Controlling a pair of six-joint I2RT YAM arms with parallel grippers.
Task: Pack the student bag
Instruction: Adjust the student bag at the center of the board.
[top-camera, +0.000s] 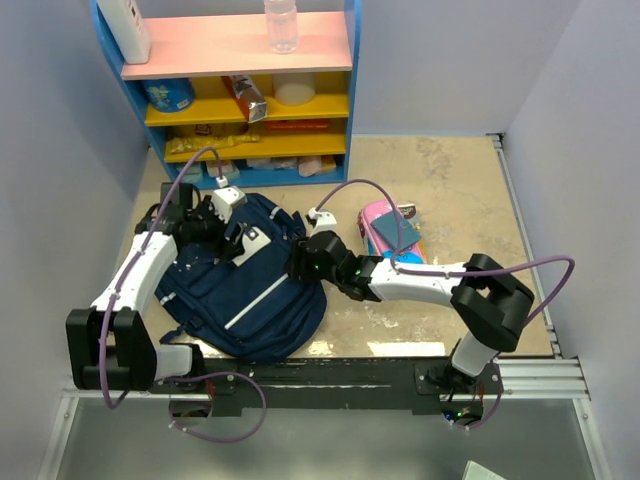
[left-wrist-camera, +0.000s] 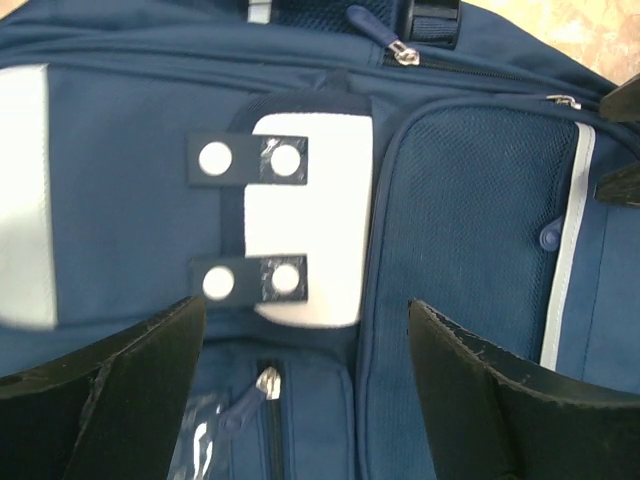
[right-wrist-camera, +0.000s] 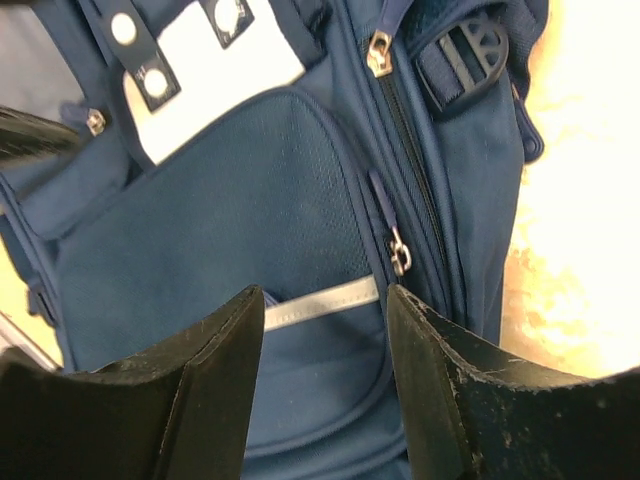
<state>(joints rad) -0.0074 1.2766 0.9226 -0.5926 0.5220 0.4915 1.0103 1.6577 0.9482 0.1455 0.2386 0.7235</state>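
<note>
At the left, the left gripper (top-camera: 233, 237) hovered over the upper part of the student bag (top-camera: 240, 310) with its fingers spread apart and nothing between them, the white patch (left-wrist-camera: 305, 215) just beyond the tips and a zip pull (left-wrist-camera: 267, 383) below them. The bag lay flat and face up on the table (top-camera: 450, 190), left of centre and just ahead of the arm bases. At its 3 o'clock edge the right gripper (top-camera: 300, 262) was likewise parted and empty, poised above the mesh pocket (right-wrist-camera: 230, 200) with a side zip pull (right-wrist-camera: 399, 255) off its right finger. The likeliest trouble, in my judgement, was a finger closing on loose cloth instead of a pull, since the tabs are small and the fabric slack. A tug on a zip with no hold elsewhere would probably drag or bunch the whole bag rather than open it. The two grippers were near each other over the same panel, so converging moves could knock them together. The right forearm also lay beside the pink pencil case (top-camera: 385, 228) at 3 o'clock and could shove it if swung. As best I could judge from patch to grey stripe (top-camera: 257, 300), the bag's long axis ran from about 11 to 5 o'clock, its top at 11.
</note>
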